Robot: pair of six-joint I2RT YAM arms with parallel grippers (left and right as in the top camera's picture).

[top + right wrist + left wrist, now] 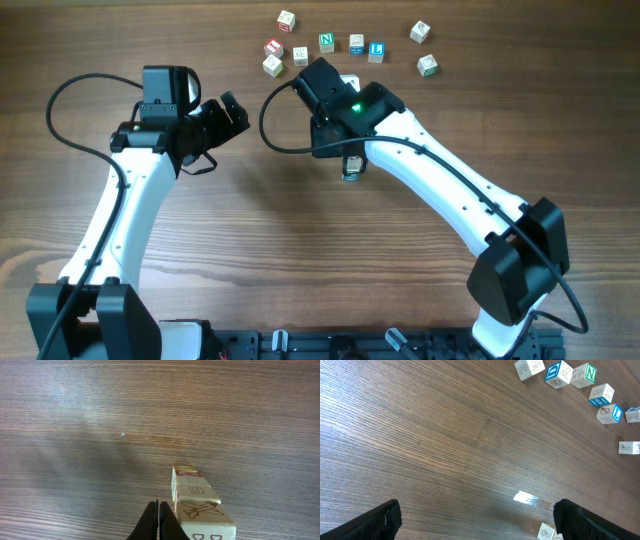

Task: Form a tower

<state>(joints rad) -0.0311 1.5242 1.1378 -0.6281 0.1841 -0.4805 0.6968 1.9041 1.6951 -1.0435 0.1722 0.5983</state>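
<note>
Treat the tower [197, 507], standing on the table [250, 250] just beside the right gripper's [157, 520] closed, empty jaws, as light, stiff and easily toppled, pinching loose cubes [326, 42] gently across opposite flat faces with the left gripper's [477, 512] wide-apart jaws.

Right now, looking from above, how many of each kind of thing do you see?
Arms: 2, left arm and right arm
Loose cubes in full view: 9
Tower: 1
Total: 12
A pale patch beside the right arm may be another cube.
</note>
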